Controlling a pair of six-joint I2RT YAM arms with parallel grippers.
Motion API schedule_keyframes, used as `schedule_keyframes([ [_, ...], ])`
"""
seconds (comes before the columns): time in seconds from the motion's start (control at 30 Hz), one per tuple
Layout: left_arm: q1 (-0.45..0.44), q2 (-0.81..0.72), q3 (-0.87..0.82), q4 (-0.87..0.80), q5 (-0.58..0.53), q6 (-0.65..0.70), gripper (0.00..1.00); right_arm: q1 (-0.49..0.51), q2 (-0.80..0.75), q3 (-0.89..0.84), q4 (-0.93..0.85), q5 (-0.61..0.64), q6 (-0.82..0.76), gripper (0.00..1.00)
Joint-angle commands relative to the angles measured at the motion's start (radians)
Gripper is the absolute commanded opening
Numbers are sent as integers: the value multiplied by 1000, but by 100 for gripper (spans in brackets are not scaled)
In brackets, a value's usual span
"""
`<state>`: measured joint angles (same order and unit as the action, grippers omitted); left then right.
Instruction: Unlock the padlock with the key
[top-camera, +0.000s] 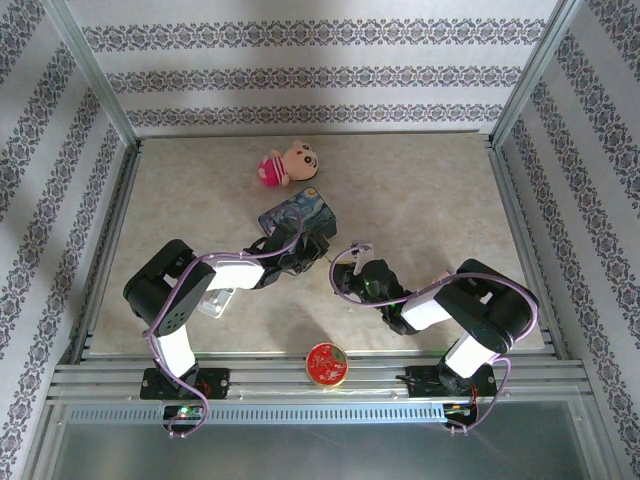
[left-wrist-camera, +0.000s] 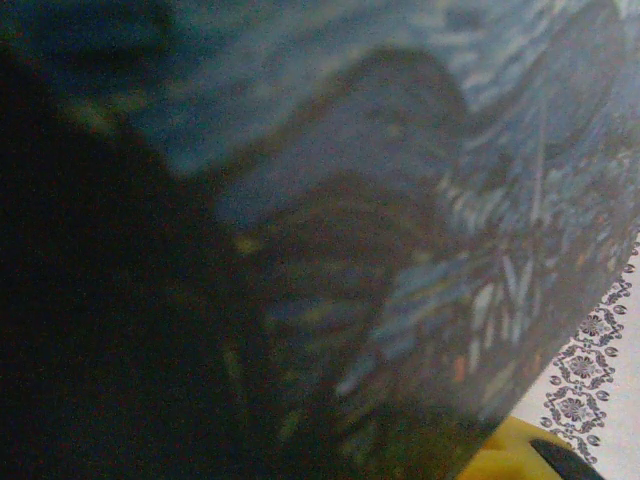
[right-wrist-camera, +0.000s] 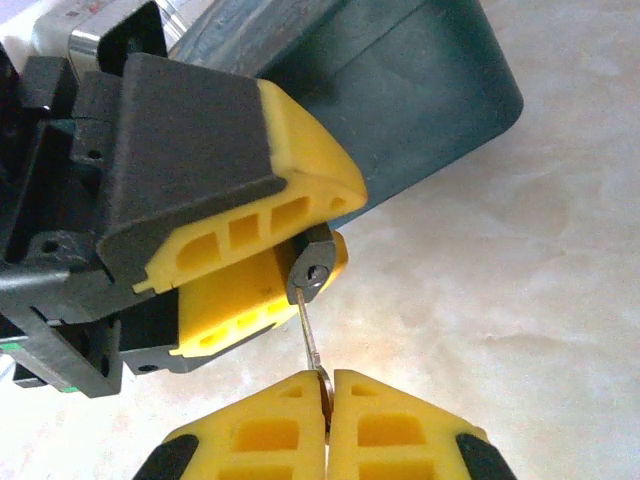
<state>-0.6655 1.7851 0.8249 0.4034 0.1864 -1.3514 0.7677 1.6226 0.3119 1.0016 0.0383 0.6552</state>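
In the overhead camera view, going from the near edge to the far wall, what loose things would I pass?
Round red tin → whitish block → blue painted tin → pink plush toy.

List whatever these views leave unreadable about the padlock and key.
- Right wrist: the padlock has its shackle hidden between the left fingers; locked or open cannot be told.
- Right wrist: the key has its bow mostly pinched out of sight by the right fingers.
- Left wrist: the tin, close and blurred, blocks the padlock.
- Top: padlock and key are too small to pick out.
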Motion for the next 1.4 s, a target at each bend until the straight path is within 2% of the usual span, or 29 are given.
schedule_keyframes([
  [0.0,-8,37,-13,-90,148,-123,0,-9,-15,-13,13,-11,-11,0],
  [1.37,-14,51,-14,-92,165,-116,0,-35,51,77,15,-27,-1,0],
])
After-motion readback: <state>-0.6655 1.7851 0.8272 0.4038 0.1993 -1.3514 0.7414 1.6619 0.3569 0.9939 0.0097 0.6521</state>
